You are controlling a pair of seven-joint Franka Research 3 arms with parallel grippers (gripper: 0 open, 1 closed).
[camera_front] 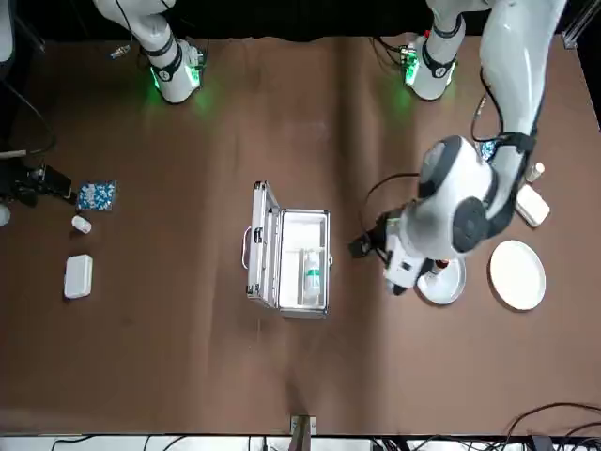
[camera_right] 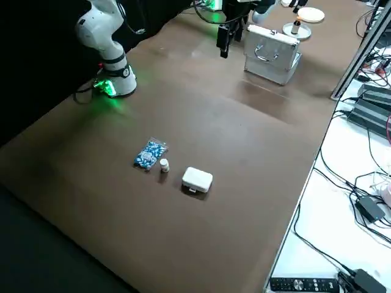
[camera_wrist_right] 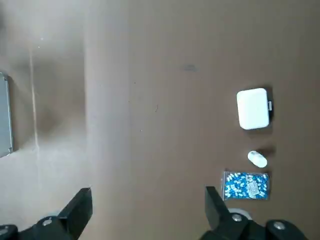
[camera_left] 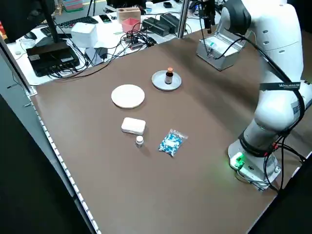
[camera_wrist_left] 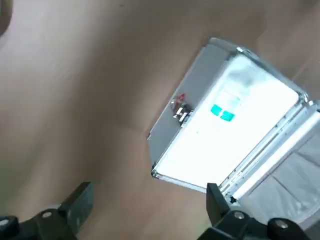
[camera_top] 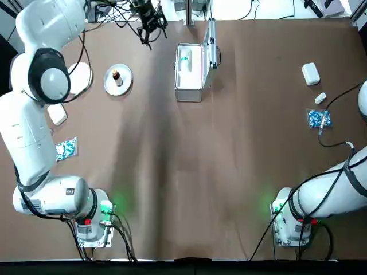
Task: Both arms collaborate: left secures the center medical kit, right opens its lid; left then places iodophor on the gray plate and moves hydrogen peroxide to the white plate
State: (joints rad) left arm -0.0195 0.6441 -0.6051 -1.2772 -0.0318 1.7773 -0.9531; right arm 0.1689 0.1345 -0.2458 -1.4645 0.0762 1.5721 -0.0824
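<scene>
Table [camera_top: 189,172] of brown cloth, desks with cables around it. Medical kit [camera_top: 189,71] at centre, lid [camera_top: 211,44] raised. Gray plate [camera_top: 118,79] holds iodophor [camera_top: 116,75]; white plate [camera_left: 128,95] bare. Hydrogen peroxide [camera_front: 312,272], apparently in kit, remains. Left gripper [camera_top: 150,26] spread, empty, beside kit; right gripper [camera_wrist_right: 145,215] likewise, well apart.

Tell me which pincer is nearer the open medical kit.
Left. The left pincer hovers just beside the medical kit, open. The right pincer is off over the table's right side, open.
</scene>
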